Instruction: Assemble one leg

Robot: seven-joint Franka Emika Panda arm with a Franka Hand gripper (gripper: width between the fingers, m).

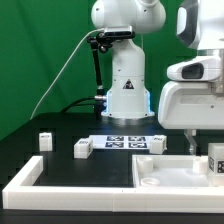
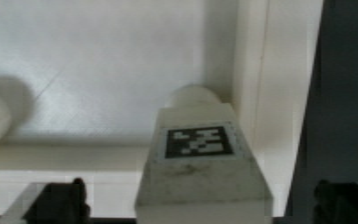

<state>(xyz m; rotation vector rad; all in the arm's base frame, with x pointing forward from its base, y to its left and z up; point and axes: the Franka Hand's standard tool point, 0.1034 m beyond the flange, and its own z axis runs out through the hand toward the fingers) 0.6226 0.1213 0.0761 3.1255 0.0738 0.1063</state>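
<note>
One leg (image 2: 202, 150), white with a black-and-white tag and no readable writing, stands between your pincer's open fingers over the panel (image 1: 160, 172), at the exterior view's right of the counter (image 1: 60, 170).

The arm (image 1: 125, 60) is built of smooth, rounded white shells on a flared white base with a blue glow low at its foot. A black bracket is fitted just beside its upper shell, and a thin pale cable is run off from there. The gripper (image 1: 191, 140) is cased in a boxy white housing with a dark grey band above. Black fingertips (image 2: 60, 200) are seen.
</note>
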